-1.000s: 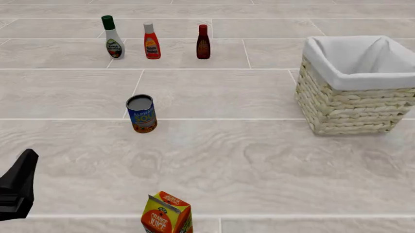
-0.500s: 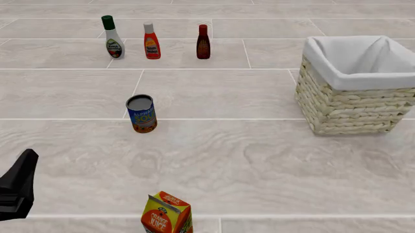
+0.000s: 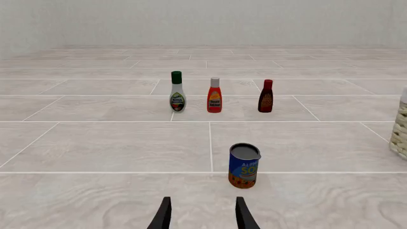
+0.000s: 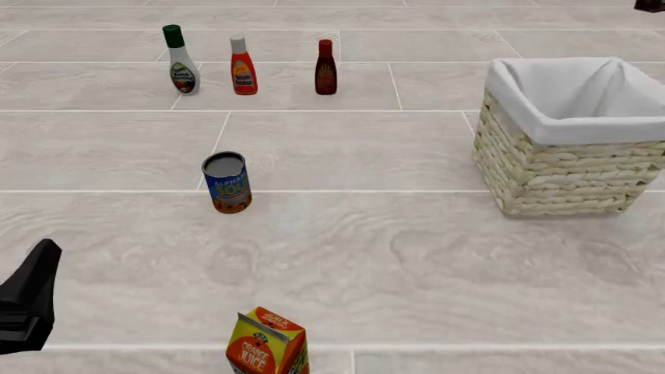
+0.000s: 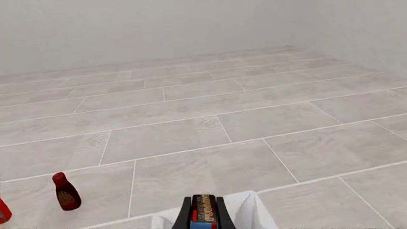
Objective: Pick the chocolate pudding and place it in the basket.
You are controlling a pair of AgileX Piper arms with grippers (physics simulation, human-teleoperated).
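Gripping: the right hand (image 5: 204, 220) is closed on the chocolate pudding (image 5: 204, 210), its 2 dark fingers (image 5: 185, 217) pressed against either side of the box.
Pudding position: the box sits between the fingertips, red lettering on a dark face with a blue band at one end, facing the right wrist camera.
Pudding versus basket: in the right wrist view the white cloth lining of the basket (image 5: 254, 210) shows just past the held box, so the box hangs above the basket's rim area; how high above it I cannot tell.
Right hand in the front view: it is out of view; only a small dark corner of the held box shows at the top right edge.
Left hand: it (image 3: 202, 220) holds nothing, its 2 fingers parted with bare tabletop (image 3: 114, 143) between them; in the front view it (image 4: 29, 300) is low at the left edge.
Soup can: it (image 4: 226, 182) stands upright on the tabletop ahead of the left hand, well apart from the basket.
Bottles: 3 stand in a row at the far side, a white one with a green cap (image 4: 181, 60), a red one with a white cap (image 4: 243, 67) and a dark red one (image 4: 325, 68).
Juice carton: it (image 4: 267, 343) stands at the near edge, well apart from the can.
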